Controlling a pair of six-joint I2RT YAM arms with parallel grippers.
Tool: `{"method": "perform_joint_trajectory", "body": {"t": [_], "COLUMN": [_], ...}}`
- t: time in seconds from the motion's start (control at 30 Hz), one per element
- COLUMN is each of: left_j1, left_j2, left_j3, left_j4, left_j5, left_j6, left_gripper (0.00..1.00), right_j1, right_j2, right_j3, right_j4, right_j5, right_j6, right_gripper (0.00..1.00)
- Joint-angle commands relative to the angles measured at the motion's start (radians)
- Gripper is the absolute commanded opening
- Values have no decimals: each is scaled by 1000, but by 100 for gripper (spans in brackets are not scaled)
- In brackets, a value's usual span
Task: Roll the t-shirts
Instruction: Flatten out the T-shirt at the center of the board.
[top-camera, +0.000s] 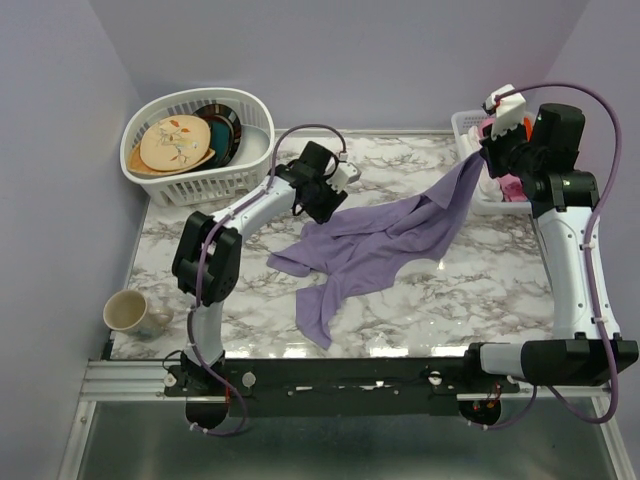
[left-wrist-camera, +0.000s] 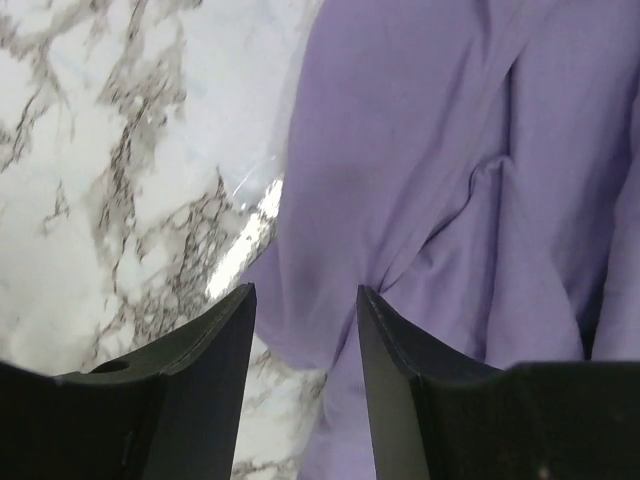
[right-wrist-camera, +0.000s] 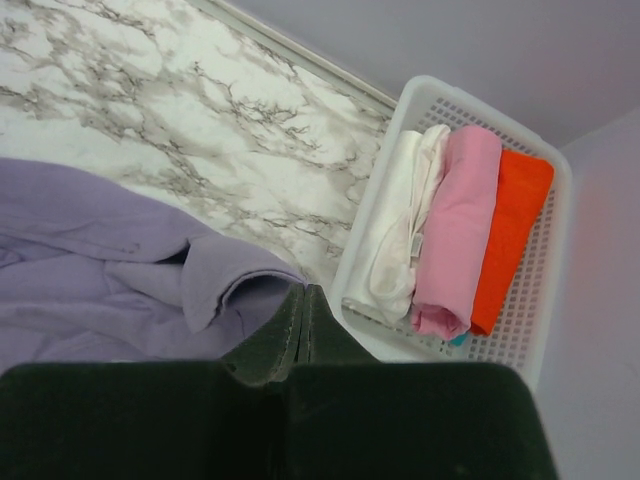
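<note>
The lavender t-shirt (top-camera: 390, 235) lies crumpled across the middle of the marble table, with one end pulled up toward the back right. My right gripper (top-camera: 482, 150) is shut on that raised edge; in the right wrist view the closed jaws (right-wrist-camera: 304, 290) pinch the hem of the t-shirt (right-wrist-camera: 90, 260). My left gripper (top-camera: 322, 198) hovers over the shirt's back left edge. Its fingers stand open (left-wrist-camera: 305, 295), and slack purple fabric (left-wrist-camera: 430, 150) lies beneath and between them without being gripped.
A white basket (top-camera: 250, 165) holding plates (top-camera: 175, 143) stands at the back left. A mug (top-camera: 128, 312) sits at the near left edge. A small white basket (right-wrist-camera: 440, 95) at the back right holds rolled white, pink (right-wrist-camera: 455, 220) and orange cloths, right beside my right gripper.
</note>
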Motion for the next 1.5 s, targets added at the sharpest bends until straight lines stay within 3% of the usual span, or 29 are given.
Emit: {"method": "perform_joint_trajectory", "body": {"t": [0.0,0.17,0.23,0.3,0.37,0.43,0.53,0.73,1.03,1.27,1.47], "left_j1": [-23,-26,-25,-25,-26,-25,-25,-5,64,70,66], "left_j2": [92,144,154,155,149,146,143,92,-266,-435,-598], "left_j3": [63,55,47,43,40,35,31,47,162,254,206], "left_j4": [12,30,32,30,29,29,21,7,-120,-363,-545], "left_j5": [95,60,58,69,83,87,95,110,144,201,293], "left_j6": [-8,3,7,13,20,26,52,78,101,148,156], "left_gripper": [53,48,41,25,17,14,0,0,0,0,0], "right_j1": [-6,-6,-6,-6,-6,-6,-6,-6,-6,-6,-6], "right_j2": [-19,-22,-18,-10,1,19,40,74,70,31,-107], "right_j3": [1,-11,-11,-6,6,17,32,84,225,310,339], "right_j4": [8,13,11,11,11,13,13,15,45,4,-110], "right_j5": [-8,3,2,3,3,0,-5,-6,-17,-54,-143], "right_j6": [6,0,2,3,3,5,11,17,60,80,69], "right_gripper": [1,0,1,0,0,0,0,0,0,0,0]}}
